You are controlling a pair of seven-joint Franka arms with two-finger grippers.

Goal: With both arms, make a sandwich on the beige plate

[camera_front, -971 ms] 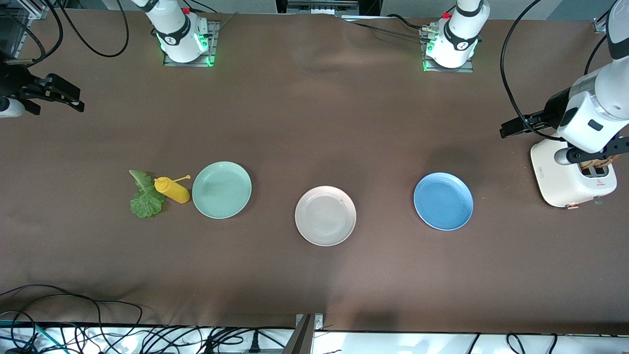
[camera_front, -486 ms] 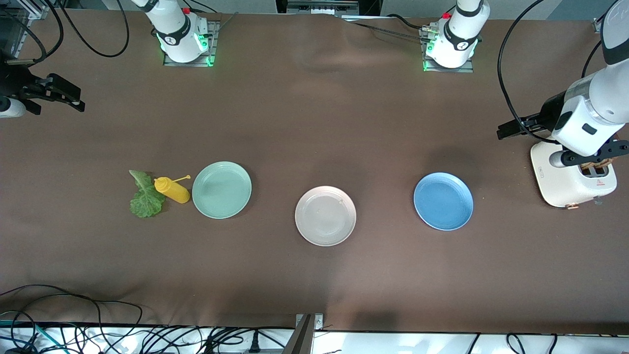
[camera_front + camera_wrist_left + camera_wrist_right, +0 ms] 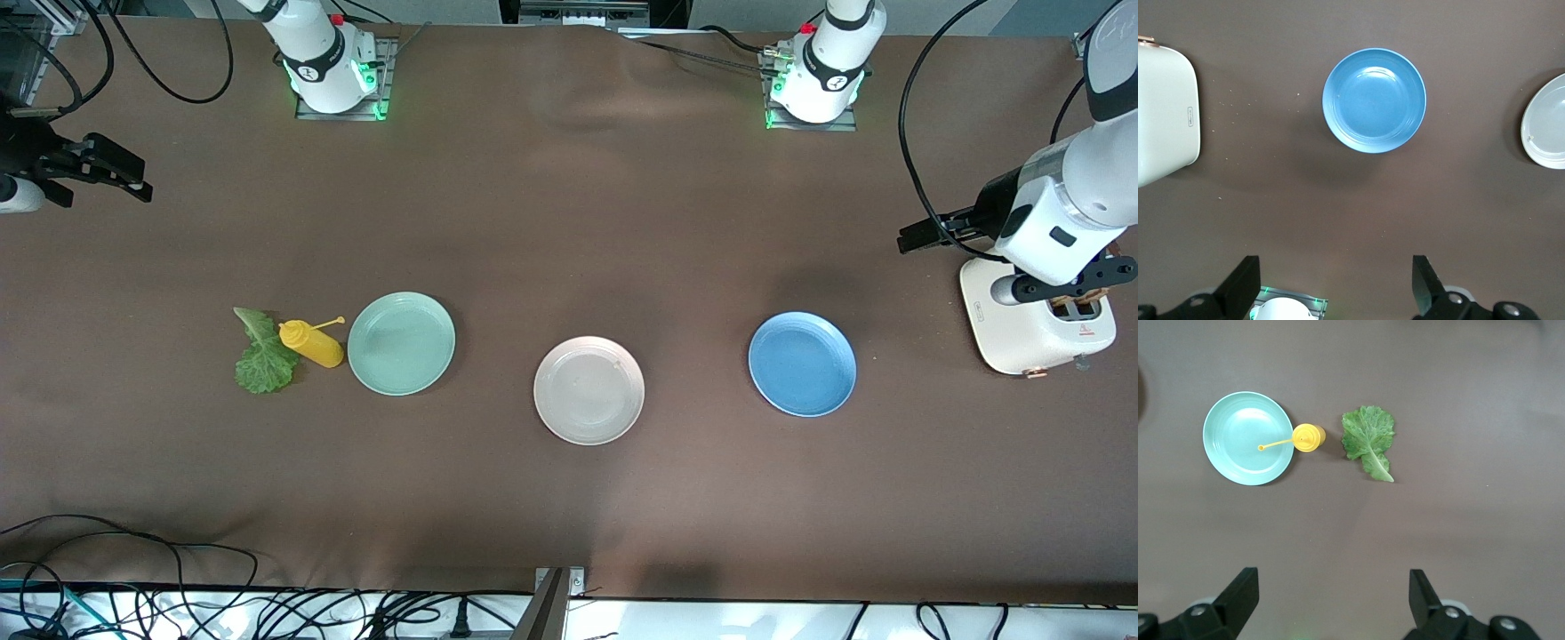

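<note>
Plainly, both grippers stand spread and empty: left gripper over the toaster holding bread, right gripper waiting at nine o'clock. Beige plate sits bare centrally, lettuce at its nine o'clock; a skewed grab may jam bread.

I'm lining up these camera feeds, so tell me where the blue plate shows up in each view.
Front view: the blue plate lies between the beige plate and the white toaster.
Left wrist view: blue plate in the upper middle.
Right wrist view: not in it.
Shared landmark: the beige plate, at the left wrist picture's edge.
</note>
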